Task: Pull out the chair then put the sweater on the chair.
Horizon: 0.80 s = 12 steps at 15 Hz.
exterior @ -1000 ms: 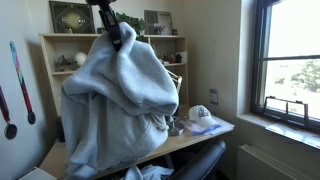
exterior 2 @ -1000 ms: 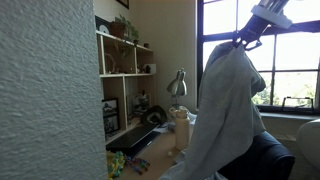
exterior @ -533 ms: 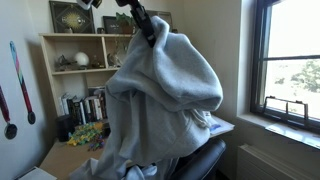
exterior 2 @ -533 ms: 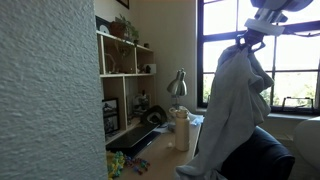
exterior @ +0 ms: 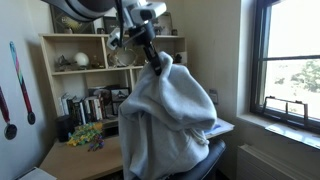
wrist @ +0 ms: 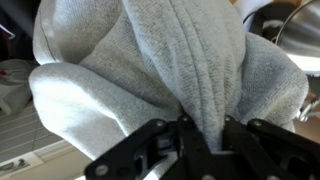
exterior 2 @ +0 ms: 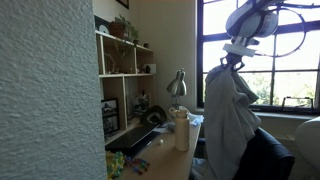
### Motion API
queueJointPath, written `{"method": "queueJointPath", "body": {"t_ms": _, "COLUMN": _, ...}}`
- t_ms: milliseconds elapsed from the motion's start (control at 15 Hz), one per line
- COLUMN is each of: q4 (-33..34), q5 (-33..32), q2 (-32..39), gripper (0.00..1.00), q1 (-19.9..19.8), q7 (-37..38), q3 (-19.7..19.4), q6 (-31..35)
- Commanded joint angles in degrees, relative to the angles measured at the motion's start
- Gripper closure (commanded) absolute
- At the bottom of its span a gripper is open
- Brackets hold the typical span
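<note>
The sweater (exterior: 170, 125) hangs in bulky folds in front of the desk, its lower folds reaching the black chair (exterior 2: 272, 158), which seems already pulled out. The gripper (exterior: 154, 64) is clenched on a ridge of fabric at the top. Placing looks in hand; the next move likely calls for lowering over the seat, then letting go

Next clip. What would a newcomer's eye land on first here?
The bulky pale sweater dangles mid-scene from the gripper, which is shut on a fold at its top, as the wrist view confirms. Its lower folds hang down by the black chair at the desk. A bright window fills the picture's right edge.
</note>
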Motion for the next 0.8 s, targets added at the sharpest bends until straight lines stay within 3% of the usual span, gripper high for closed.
{"method": "queueJointPath", "body": {"t_ms": 0, "q4": -1.0, "q5": 4.3, "q2": 4.8, "gripper": 0.94, "q1": 6.0, "q7": -2.8, "q3": 0.3, "q6": 2.5}}
{"method": "queueJointPath", "body": {"t_ms": 200, "q4": -1.3, "q5": 3.4, "q2": 10.2, "gripper": 0.94, "q1": 8.1, "q7": -3.1, "q3": 0.3, "q6": 1.1}}
{"method": "queueJointPath", "body": {"t_ms": 467, "q4": -3.2, "q5": -0.2, "q2": 14.9, "gripper": 0.94, "q1": 7.6, "q7": -2.6, "q3": -0.5, "q6": 0.2}}
{"method": "queueJointPath", "body": {"t_ms": 733, "q4": -8.2, "q5": 2.1, "q2": 22.1, "gripper": 0.93, "q1": 8.7, "q7": -8.0, "q3": -2.4, "q6": 10.0}}
